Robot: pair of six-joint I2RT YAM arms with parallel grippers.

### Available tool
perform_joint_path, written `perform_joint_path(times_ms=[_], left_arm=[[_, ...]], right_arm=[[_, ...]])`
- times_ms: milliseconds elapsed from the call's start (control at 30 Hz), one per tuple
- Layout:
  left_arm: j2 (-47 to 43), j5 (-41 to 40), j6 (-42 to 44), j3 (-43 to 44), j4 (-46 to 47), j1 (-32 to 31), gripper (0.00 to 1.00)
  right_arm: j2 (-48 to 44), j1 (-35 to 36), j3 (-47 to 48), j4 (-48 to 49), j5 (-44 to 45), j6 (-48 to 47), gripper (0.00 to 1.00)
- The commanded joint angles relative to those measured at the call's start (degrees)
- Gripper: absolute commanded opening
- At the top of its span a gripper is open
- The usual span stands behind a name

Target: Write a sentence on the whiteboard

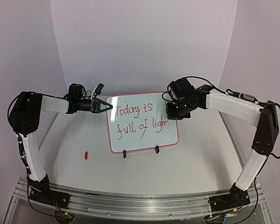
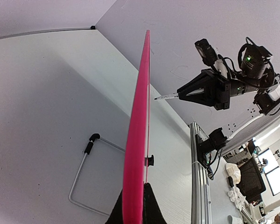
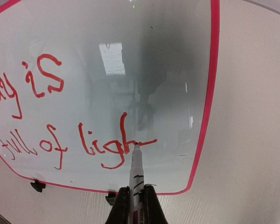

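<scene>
Where the marker (image 3: 136,169) touches, the sentence (image 1: 141,124) reads "Today is full of ligh".

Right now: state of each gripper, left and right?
Left gripper: closed on the whiteboard edge.
Right gripper: closed on a marker, tip on the whiteboard.

One red-framed glossy whiteboard (image 1: 151,140), two black clip feet (image 1: 124,154), two lines of red handwritten lettering (image 1: 130,112), one white marker (image 3: 136,170), one small red piece (image 1: 86,155).

flat white walls (image 1: 144,42) behind; white tabletop (image 1: 196,163) below; aluminium rail (image 1: 130,203) along near edge
</scene>
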Motion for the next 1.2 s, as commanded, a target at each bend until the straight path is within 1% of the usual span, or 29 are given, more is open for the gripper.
perform_joint_path(times_ms=[0,233,433,1167], left_arm=[[1.20,-8.26,6.90,-1.34,-0.36,-0.78,0.00],[1.14,-8.15,6.90,-1.31,-0.36,-0.79,0.00],[1.11,-8.16,7.07,-1.40,-0.38,-0.83,0.00],[1.39,-8.02,7.16,-1.33,-0.46,-0.78,0.00]], right_arm=[[0.56,-0.38,2.36,0.40,1.63,-0.28,0.00],[1.65,-0.52,2.76,0.47,1.75,0.06,0.00],[2.22,-0.68,2.39,0.75,4.50,0.36,0.00],[3.49,-0.88,2.51,2.26,3.30,0.55,0.00]])
